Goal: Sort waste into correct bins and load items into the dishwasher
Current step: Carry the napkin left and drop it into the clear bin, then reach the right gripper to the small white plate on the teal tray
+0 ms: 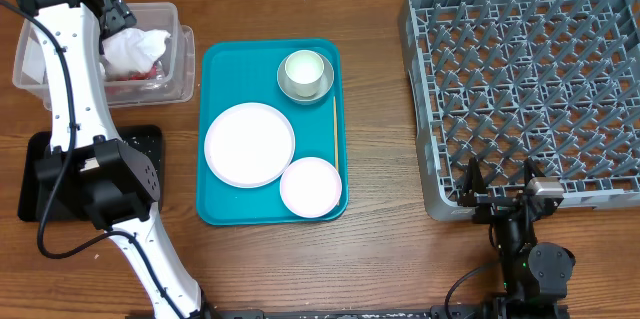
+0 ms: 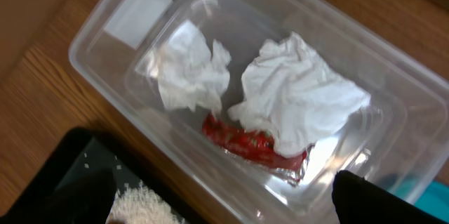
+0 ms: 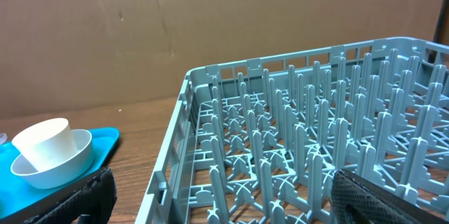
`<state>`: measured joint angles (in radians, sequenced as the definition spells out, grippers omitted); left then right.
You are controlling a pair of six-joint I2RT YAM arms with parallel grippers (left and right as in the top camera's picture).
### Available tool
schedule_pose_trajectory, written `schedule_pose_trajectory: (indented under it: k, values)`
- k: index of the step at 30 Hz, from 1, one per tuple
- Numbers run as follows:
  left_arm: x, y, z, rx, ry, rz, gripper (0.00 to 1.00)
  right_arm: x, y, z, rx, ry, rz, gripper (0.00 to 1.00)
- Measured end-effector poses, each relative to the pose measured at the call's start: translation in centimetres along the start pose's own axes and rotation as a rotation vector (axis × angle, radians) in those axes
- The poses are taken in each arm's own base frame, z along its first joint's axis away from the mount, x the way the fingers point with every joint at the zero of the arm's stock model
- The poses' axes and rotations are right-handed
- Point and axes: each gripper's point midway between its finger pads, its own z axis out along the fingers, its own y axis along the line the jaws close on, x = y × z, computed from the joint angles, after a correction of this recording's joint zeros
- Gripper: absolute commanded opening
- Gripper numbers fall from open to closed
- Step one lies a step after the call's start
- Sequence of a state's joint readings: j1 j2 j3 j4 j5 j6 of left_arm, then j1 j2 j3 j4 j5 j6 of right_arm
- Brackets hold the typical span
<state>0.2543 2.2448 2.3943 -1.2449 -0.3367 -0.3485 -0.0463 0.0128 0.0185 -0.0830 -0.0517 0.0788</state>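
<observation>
Left tool over the clear tub at ten o'clock on the worktop; spread unreadable, perhaps open. Inside the tub, two crumpled napkins partly over a red wrapper. Right tool at five o'clock, gaping wide, empty, beside the dish rack. White cup in bowl on teal tray.

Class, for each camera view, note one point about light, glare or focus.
Overhead: even light, soft shadows, the large plate nearly washed out. Left wrist: glare patches on the clear tub, napkins bright. Right wrist: the rack is sharp, the right pincer's fingers blur darkly in the bottom corners.
</observation>
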Motion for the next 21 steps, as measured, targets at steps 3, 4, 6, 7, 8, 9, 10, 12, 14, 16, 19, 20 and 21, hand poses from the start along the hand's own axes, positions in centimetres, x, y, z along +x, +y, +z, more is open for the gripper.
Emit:
schedule_pose_trajectory:
  k: [3,4,6,7,8,9,10,12,14,16,19,20,21]
  values:
    - [1.2,-0.1,0.0,0.014,0.052,0.012,1.0,0.0,0.0,0.0,0.0,0.0,0.0,1.0]
    - [1.6,-0.1,0.0,0.017,0.069,0.013,1.0,0.0,0.0,0.0,0.0,0.0,0.0,1.0]
    - [2.2,-0.1,-0.1,0.019,0.093,0.003,1.0,0.0,0.0,0.0,0.0,0.0,0.0,1.0]
    - [2.4,-0.1,-0.1,0.019,0.101,-0.013,1.0,0.0,0.0,0.0,0.0,0.0,0.0,1.0]
    - [2.5,0.0,-0.2,0.019,0.108,-0.036,1.0,0.0,0.0,0.0,0.0,0.0,0.0,1.0]
    - [2.6,0.0,-0.3,0.019,0.113,-0.061,1.0,0.0,0.0,0.0,0.0,0.0,0.0,1.0]
    - [2.7,0.1,-0.8,0.021,0.116,-0.099,1.0,0.0,0.0,0.0,0.0,0.0,0.0,1.0]
    - [2.5,0.4,-1.8,0.024,0.104,-0.15,1.0,0.0,0.0,0.0,0.0,0.0,0.0,1.0]
    - [1.7,1.0,-3.7,0.034,0.059,-0.197,1.0,0.0,0.0,0.0,0.0,0.0,0.0,1.0]
    - [0.3,2.4,-6.4,0.03,-0.02,-0.247,1.0,0.0,0.0,0.0,0.0,0.0,0.0,1.0]
    - [-1.4,5.2,-10.8,0.012,-0.133,-0.321,1.0,0.0,0.0,0.0,0.0,0.0,0.0,1.0]
    - [-1.7,6.2,-12.0,0.009,-0.162,-0.345,1.0,0.0,0.0,0.0,0.0,0.001,0.0,1.0]
    - [-2.1,7.2,-13.1,0.008,-0.186,-0.37,1.0,0.0,0.0,0.0,0.0,0.0,0.0,1.0]
